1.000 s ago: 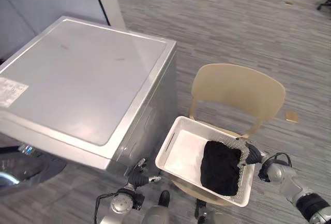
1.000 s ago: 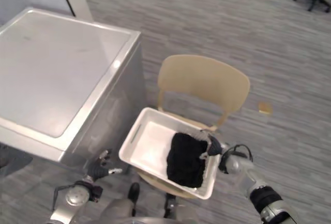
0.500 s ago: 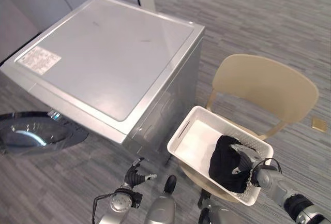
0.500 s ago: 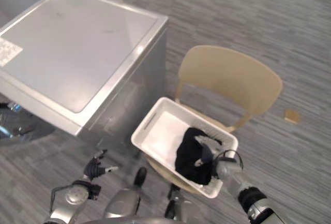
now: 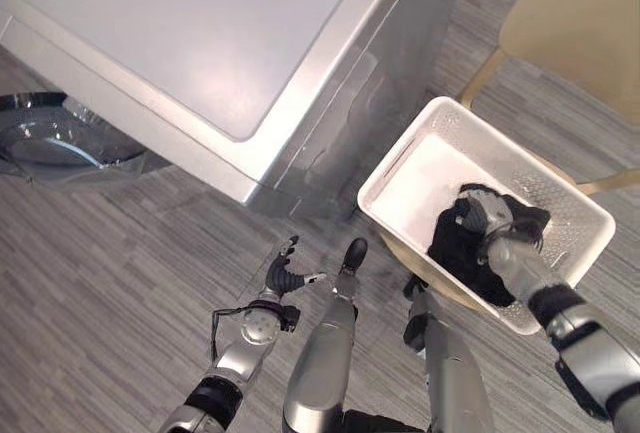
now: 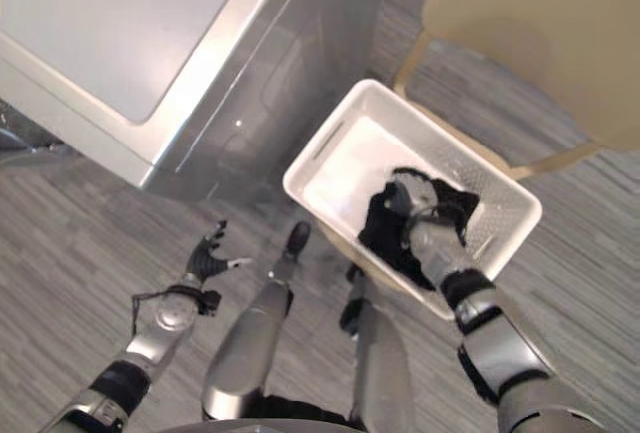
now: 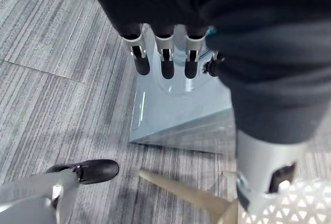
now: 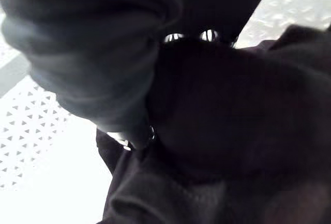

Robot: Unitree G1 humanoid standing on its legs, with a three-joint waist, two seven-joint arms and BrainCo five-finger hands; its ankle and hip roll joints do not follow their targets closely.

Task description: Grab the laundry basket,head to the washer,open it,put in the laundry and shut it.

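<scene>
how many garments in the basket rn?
1 visible: a black garment in the white basket on the chair, under the right hand. More could be hidden beneath.

Layout: washer at left, basket on chair at right, robot in front of both.

The washer [image 5: 230, 43] stands at the left and far side of the scene, its door [image 5: 55, 143] swung out at its left front. Just right of the washer sits the chair [image 6: 540, 43], its backrest on the far side. The laundry basket [image 5: 420, 153] rests on the chair seat, one short end close to the washer's side. The dark laundry [image 5: 470, 248] lies in the basket's right half, toward the near wall. The right hand [image 5: 487, 215] is in the basket, on the laundry. The left hand [image 5: 282, 275] is over the floor [image 5: 110, 283], in front of the washer and left of the basket, touching nothing.
</scene>
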